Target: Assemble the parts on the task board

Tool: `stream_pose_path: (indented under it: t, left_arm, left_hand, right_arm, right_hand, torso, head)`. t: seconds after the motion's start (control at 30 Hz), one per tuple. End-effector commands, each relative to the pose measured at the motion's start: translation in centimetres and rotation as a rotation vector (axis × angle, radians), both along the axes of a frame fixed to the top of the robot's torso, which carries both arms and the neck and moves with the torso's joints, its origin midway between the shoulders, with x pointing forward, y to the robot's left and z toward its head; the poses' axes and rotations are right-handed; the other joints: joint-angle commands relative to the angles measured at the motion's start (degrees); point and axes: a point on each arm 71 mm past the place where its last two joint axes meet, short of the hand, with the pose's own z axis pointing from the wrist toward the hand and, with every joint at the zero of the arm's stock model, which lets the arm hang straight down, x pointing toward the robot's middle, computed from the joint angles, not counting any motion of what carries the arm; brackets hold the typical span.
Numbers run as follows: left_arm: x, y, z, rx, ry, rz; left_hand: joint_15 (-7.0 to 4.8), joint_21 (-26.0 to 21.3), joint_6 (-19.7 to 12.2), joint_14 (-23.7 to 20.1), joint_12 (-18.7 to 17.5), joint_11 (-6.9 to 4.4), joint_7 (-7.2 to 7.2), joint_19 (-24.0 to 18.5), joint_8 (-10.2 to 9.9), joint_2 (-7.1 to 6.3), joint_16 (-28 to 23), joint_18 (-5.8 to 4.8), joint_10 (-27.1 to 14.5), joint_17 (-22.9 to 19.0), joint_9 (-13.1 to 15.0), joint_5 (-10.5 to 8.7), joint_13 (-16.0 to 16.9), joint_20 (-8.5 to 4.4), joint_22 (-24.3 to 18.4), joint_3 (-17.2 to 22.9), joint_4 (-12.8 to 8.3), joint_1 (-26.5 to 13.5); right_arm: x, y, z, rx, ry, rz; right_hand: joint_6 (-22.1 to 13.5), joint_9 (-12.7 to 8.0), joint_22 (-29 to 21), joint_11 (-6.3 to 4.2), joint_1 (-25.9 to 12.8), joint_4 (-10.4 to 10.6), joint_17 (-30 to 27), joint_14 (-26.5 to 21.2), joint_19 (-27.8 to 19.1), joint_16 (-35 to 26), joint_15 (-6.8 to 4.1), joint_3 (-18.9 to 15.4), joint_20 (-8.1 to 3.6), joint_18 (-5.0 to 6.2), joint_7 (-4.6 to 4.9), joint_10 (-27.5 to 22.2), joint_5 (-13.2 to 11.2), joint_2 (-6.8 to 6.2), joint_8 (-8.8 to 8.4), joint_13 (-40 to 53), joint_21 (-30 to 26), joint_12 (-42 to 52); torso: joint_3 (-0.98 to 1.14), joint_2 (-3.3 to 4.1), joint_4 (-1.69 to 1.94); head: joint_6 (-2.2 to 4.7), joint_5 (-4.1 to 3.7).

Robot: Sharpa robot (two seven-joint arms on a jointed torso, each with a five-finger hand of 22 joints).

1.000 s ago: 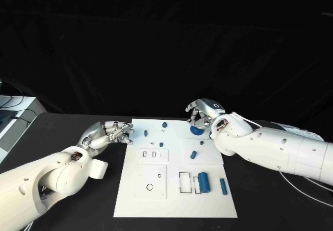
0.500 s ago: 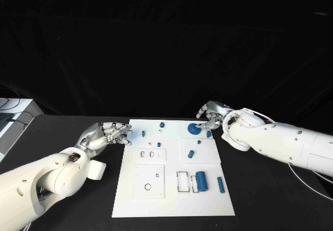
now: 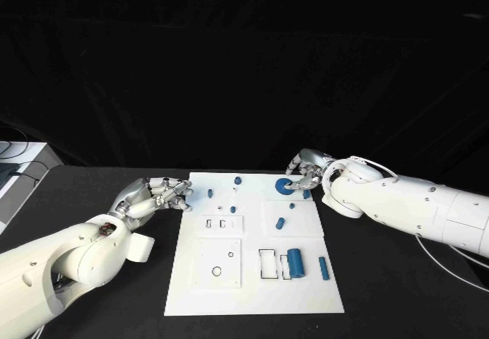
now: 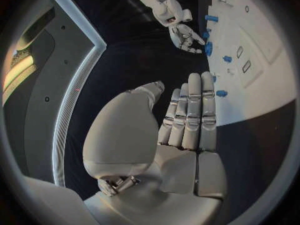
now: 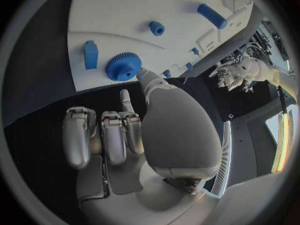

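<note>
The white task board (image 3: 255, 282) lies mid-table with several blue parts on it. A blue gear (image 3: 283, 186) (image 5: 123, 66) lies flat near the board's far right corner. My right hand (image 3: 306, 173) sits just right of it, thumb tip touching the gear's rim and the other fingers (image 5: 103, 135) curled in on nothing. At the board's left edge, my left hand (image 3: 158, 194) holds nothing, its fingers (image 4: 190, 110) straight and side by side. A blue cylinder (image 3: 297, 262) and a thin bar (image 3: 324, 268) lie at the near right.
Small blue pieces stand at the far left (image 3: 211, 192), far middle (image 3: 237, 181) and beside the gear (image 3: 307, 194). An oblong piece (image 3: 280, 223) lies mid-right. Raised white plates carry slots (image 3: 215, 224), a ring hole (image 3: 216, 271) and a rectangular frame (image 3: 270, 264). Black table surrounds the board.
My right hand has moved from over the gear to its right side, uncovering it. The left hand has stayed put. The camera has shifted slightly.
</note>
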Motion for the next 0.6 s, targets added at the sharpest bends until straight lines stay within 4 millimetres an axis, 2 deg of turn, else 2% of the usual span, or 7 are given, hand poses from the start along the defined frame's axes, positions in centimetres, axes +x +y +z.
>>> stream_pose_path:
  t: [0.03, 0.13, 0.4, 0.6]
  left_arm:
    - [-0.1, -0.3, 0.1, -0.017, -0.006, -0.022]
    - [-0.1, -0.3, 0.2, -0.017, -0.006, -0.023]
    - [-0.1, -0.3, 0.1, -0.016, -0.005, -0.021]
    - [0.0, -0.2, 0.1, -0.014, -0.004, -0.017]
  left_hand:
    - [-0.13, 0.30, -0.46, -0.46, -0.31, 0.00, -0.12, -0.46, -0.26, 0.06, 0.25, 0.06, -0.45, 0.06, 0.05, -0.18, -0.01, -0.13, 0.06, 0.30, -0.21, 0.67]
    - [-0.13, 0.30, -0.46, -0.46, -0.31, 0.00, -0.12, -0.46, -0.26, 0.06, 0.25, 0.06, -0.45, 0.06, 0.05, -0.18, -0.01, -0.13, 0.06, 0.30, -0.21, 0.67]
    - [-0.13, 0.38, -0.44, -0.51, -0.30, 0.02, -0.08, -0.53, -0.26, 0.15, 0.29, 0.07, -0.46, 0.14, 0.07, -0.14, -0.01, -0.13, 0.11, 0.41, -0.27, 0.73]
    - [-0.13, 0.38, -0.44, -0.51, -0.30, 0.02, -0.08, -0.53, -0.26, 0.15, 0.29, 0.07, -0.46, 0.14, 0.07, -0.14, -0.01, -0.13, 0.11, 0.41, -0.27, 0.73]
  right_arm:
    - [0.2, -0.1, -0.2, -0.022, 0.013, -0.011]
    - [0.3, 0.1, -0.2, -0.026, 0.014, -0.010]
    - [0.7, 0.7, -0.6, -0.029, 0.035, -0.004]
    - [0.8, 1.0, -0.9, -0.032, 0.055, -0.001]
  right_hand:
    - [-0.31, 0.04, 6.70, 0.26, 0.01, 0.07, 10.67, 5.12, 2.30, 0.36, 0.39, -0.27, 0.40, -0.83, 0.07, 5.98, 0.02, 0.74, 0.16, 15.06, 0.43, 0.12]
    - [-0.35, 0.04, 6.79, 0.27, 0.11, 0.10, 10.72, 5.13, 2.33, 0.37, 0.40, -0.28, 0.41, -0.85, 0.08, 5.98, 0.07, 0.83, 0.17, 15.06, 0.50, 0.12]
    - [-0.40, 0.04, 7.04, 0.28, 0.22, 0.14, 10.76, 5.13, 2.44, 0.39, 0.42, -0.29, 0.42, -0.91, 0.10, 5.98, 0.10, 0.92, 0.19, 15.06, 0.71, 0.12]
    - [-0.43, 0.04, 7.00, 0.30, 0.26, 0.17, 10.74, 5.13, 2.42, 0.38, 0.43, -0.29, 0.43, -0.90, 0.11, 5.98, 0.11, 0.98, 0.20, 15.06, 0.68, 0.12]
  torso:
    - [-0.07, -0.09, 0.14]
    - [-0.10, -0.08, 0.16]
    - [0.05, 0.01, -0.04]
    - [-0.04, -0.05, 0.05]
  head:
    - [-0.16, -0.27]
    - [-0.19, -0.21]
    - [-0.21, 0.05]
    - [-0.27, -0.05]
